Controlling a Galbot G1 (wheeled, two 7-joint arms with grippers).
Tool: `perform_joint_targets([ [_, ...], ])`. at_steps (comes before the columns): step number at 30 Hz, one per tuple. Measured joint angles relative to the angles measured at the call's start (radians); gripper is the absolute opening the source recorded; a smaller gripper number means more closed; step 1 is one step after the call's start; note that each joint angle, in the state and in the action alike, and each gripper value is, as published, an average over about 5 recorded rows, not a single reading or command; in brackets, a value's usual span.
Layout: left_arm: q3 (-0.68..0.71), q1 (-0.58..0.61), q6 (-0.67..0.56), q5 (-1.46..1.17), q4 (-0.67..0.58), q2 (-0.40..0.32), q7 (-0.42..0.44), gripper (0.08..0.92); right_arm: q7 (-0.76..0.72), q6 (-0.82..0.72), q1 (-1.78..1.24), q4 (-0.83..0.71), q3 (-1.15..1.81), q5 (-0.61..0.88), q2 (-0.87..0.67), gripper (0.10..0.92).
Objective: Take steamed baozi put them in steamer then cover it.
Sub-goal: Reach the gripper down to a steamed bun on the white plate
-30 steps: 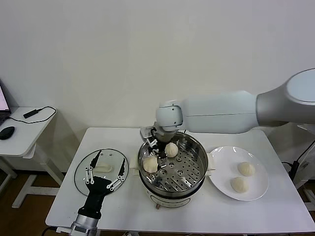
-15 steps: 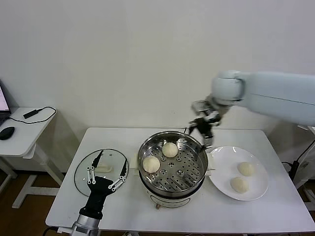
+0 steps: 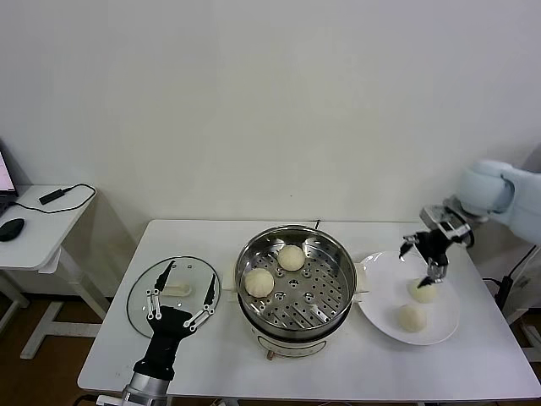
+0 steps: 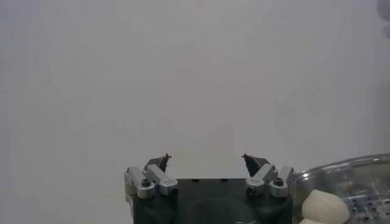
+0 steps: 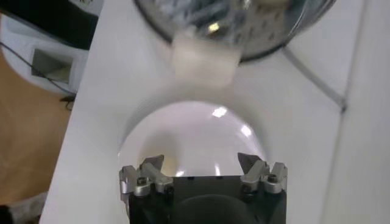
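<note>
The right gripper (image 3: 429,259) is travelling right, having left the steamer (image 3: 296,283) rim and now hanging over the white plate (image 3: 382,306), just above the far bun (image 3: 422,291) there. Its fingers are spread and empty. The right arm is retracting toward the right edge.

The steamer (image 3: 295,286) stands uncovered mid-bench with two buns (image 3: 291,257) at its left and back, leaving its front and right tray bare, while the lid (image 3: 173,293) lies flat on the left under the left gripper (image 3: 179,294), and the right gripper (image 3: 425,256) hangs above the plate (image 3: 382,298).
</note>
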Motion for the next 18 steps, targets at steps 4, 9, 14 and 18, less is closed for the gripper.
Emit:
perform_joint_targets([
  [4,-0.007,0.006,-0.001,0.003,0.001,-0.004,0.000,0.823,0.011,0.013,-0.099,-0.031,0.059,-0.039,-0.008,0.823],
  [9,-0.013,0.010,-0.004,0.009,0.007,-0.006,-0.001,0.823,0.033,0.022,-0.206,-0.058,0.124,-0.078,-0.008,0.823],
  [14,-0.015,0.013,-0.005,0.012,0.007,-0.008,-0.001,0.823,0.055,0.028,-0.287,-0.081,0.173,-0.109,-0.005,0.823],
  [18,-0.013,0.014,-0.006,0.017,0.008,-0.010,-0.002,0.823,0.073,0.028,-0.338,-0.091,0.207,-0.130,-0.006,0.823],
])
